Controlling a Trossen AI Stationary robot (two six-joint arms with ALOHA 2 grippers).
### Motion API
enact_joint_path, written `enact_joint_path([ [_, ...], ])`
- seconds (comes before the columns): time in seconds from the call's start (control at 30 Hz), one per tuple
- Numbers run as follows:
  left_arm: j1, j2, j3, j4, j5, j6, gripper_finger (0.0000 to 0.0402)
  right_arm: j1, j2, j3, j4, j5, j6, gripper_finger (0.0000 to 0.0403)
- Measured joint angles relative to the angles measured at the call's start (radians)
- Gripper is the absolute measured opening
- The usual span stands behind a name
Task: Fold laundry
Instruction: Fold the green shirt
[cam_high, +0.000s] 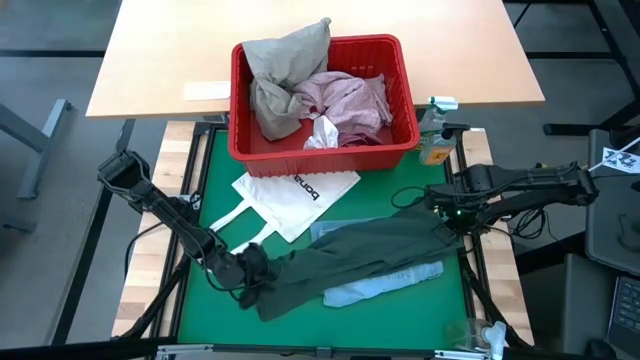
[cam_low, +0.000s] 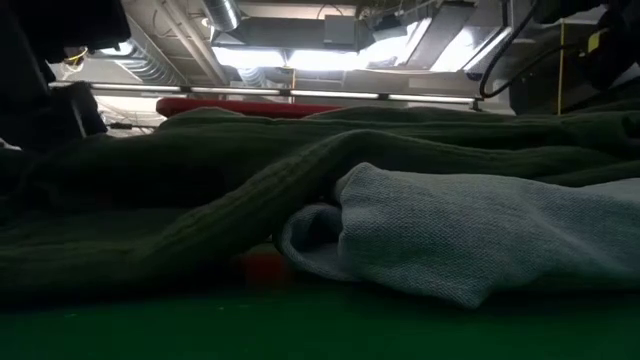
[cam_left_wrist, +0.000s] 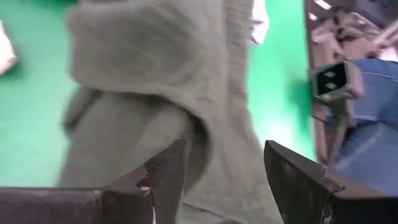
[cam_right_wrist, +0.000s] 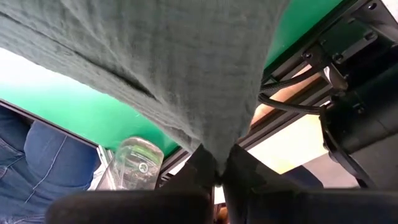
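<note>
Right claw (cam_right_wrist: 219, 180) is pinched on one end of the dark grey-green garment (cam_high: 370, 255), near the right edge of the green worktop (cam_high: 215, 180). I see my left claw (cam_left_wrist: 221, 180) half open at the garment's other end, not gripping it. Light blue cloth (cam_high: 385, 283) lies under this garment; other laundry (cam_high: 310, 90) fills the red basket (cam_high: 400, 60).

A dark grey-green garment (cam_high: 370, 255) of coarse, matt woven cloth lies across the smooth green mat (cam_high: 210, 320), over a light blue garment (cam_high: 385, 285) of fine-ribbed knit. At the bench's far edge, a glossy red plastic basket (cam_high: 325, 150) holds crumpled beige cloth (cam_high: 280, 75) and mottled pink cloth (cam_high: 345, 100). A white fabric tote bag (cam_high: 290, 200) lies flat nearby. The far tabletop (cam_high: 170, 60) looks like pale, smooth wood.
</note>
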Motion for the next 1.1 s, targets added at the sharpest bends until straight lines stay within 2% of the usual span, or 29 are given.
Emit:
enact_joint_path([
  [0.23,0.006,0.0,0.0,0.024,-0.125,-0.006,0.0208,0.001,0.0,0.0,0.0,0.0,-0.003,0.0017],
  [0.5,0.017,0.025,0.0,0.057,-0.128,-0.085,0.0208,0.001,0.0,0.0,0.0,0.0,-0.003,0.0017],
  [0.8,0.036,0.131,0.0,0.21,-0.128,-0.135,0.02,0.0,0.0,0.0,-0.001,0.0,-0.003,0.0017],
  [0.93,0.045,0.131,0.0,0.222,-0.144,-0.131,0.0153,0.0,0.0,0.0,0.0,0.0,-0.003,0.0017],
  [1.1,0.044,0.127,0.0,0.223,-0.12,-0.131,0.0047,0.0,0.0,0.0,0.0,0.009,-0.003,0.0017],
])
